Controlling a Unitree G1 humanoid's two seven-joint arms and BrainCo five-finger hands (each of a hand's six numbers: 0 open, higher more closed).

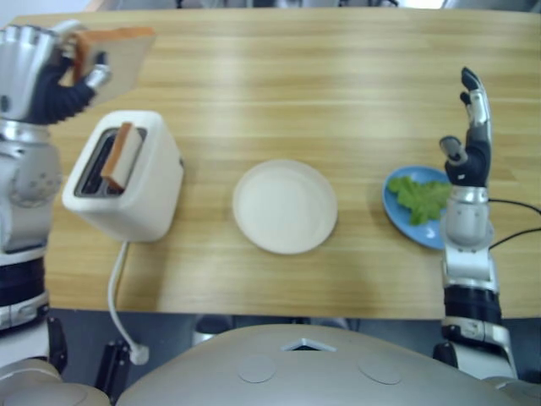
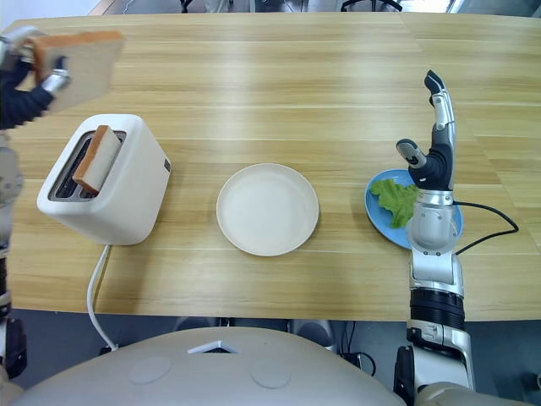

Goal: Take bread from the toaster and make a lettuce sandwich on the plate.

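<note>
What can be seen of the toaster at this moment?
The toaster is a cream-white, rounded box with a smooth shell, upright on the wooden table at the robot's left, apart from the white plate. Its top has two dark slots; a bread slice stands in the one nearer the plate. A white cord runs from its near side over the table edge. The left hand, holding a second slice, is beyond it, not touching.

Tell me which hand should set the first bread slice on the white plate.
Left. The left hand grips a bread slice in its fingers, raised behind the toaster, on the white plate's left. The right hand is open and empty by the lettuce.
</note>
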